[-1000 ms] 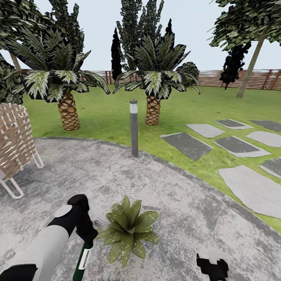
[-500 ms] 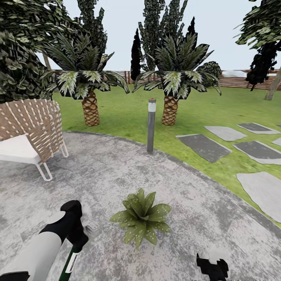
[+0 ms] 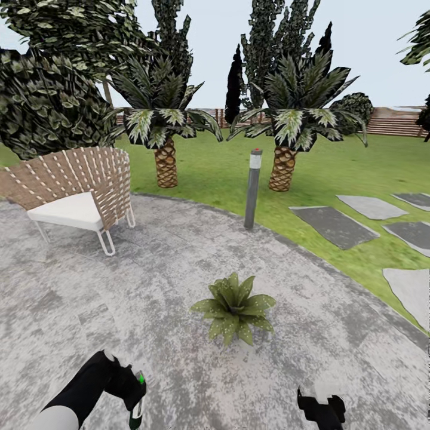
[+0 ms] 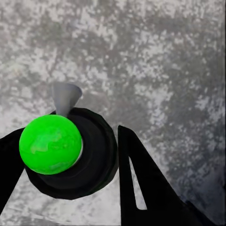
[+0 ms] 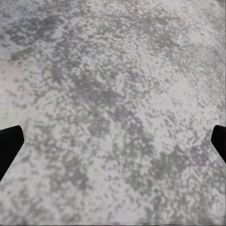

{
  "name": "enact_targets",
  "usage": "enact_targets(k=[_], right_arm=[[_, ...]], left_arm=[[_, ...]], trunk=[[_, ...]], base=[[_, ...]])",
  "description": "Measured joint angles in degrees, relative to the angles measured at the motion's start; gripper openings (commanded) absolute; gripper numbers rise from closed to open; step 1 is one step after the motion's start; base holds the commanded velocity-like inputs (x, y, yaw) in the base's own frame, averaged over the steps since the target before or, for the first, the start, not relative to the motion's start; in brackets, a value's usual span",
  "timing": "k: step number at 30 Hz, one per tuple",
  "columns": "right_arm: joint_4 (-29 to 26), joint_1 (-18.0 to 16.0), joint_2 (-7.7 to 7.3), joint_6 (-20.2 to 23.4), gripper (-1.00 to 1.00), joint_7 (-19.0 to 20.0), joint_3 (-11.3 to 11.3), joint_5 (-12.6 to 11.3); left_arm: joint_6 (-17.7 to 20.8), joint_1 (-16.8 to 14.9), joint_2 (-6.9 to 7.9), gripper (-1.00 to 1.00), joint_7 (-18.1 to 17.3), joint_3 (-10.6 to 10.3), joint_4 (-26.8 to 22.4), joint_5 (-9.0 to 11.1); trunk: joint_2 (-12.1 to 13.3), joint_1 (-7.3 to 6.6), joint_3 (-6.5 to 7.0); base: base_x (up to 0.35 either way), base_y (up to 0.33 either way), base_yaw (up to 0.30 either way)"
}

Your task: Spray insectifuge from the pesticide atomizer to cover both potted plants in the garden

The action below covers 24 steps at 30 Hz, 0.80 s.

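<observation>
One potted plant [image 3: 234, 307], a low rosette of speckled green leaves, sits on the grey stone patio [image 3: 179, 263] of the garden. My left gripper [image 3: 128, 388] is low at the left, nearer to me than the plant, and is shut on the pesticide atomizer [image 3: 137, 409]. In the left wrist view the atomizer [image 4: 70, 157] appears end-on: a dark round body with a bright green cap and a pale grey nozzle, black fingers [image 4: 141, 188] on both sides. My right gripper [image 3: 319, 409] hangs open at the lower right over bare stone [image 5: 113, 113].
A woven brown chair with a white seat [image 3: 77, 191] stands at the patio's left. A grey bollard light [image 3: 252, 188] marks the far patio edge. Two palms [image 3: 165, 161] grow on the lawn, flat stepping stones [image 3: 334, 226] lie to the right, and a brown fence [image 3: 394, 125] runs behind.
The camera has swung left and drawn back: chair, palms and plant have shifted right in view. My left arm with the atomizer sits lower in the picture, showing less of the bottle.
</observation>
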Motion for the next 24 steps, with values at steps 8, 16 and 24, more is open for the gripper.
enact_targets(k=[8, 16, 24], right_arm=[[-0.45, 0.01, 0.03, -0.03, 1.00, 5.33, 16.07, 2.47], [-9.28, -0.37, -1.52, 0.26, 1.00, 29.30, 21.16, 12.16], [-20.57, -1.25, -1.40, 2.38, 1.00, 47.30, 20.88, 17.49]], left_arm=[[-10.03, 0.10, 0.48, -1.00, -0.06, 1.54, 0.70, 1.31], [-16.98, -0.17, 1.34, -1.00, -6.16, 0.22, 0.79, 0.05], [-16.15, -0.84, 0.41, -1.00, -13.23, -6.84, 0.29, -0.61]], trunk=[[0.00, -0.03, 0.00], [0.00, -0.04, 0.00], [0.00, -0.04, 0.00]], base=[[-0.199, -0.009, 0.008], [-0.004, 0.000, 0.000], [0.000, 0.000, 0.000]])
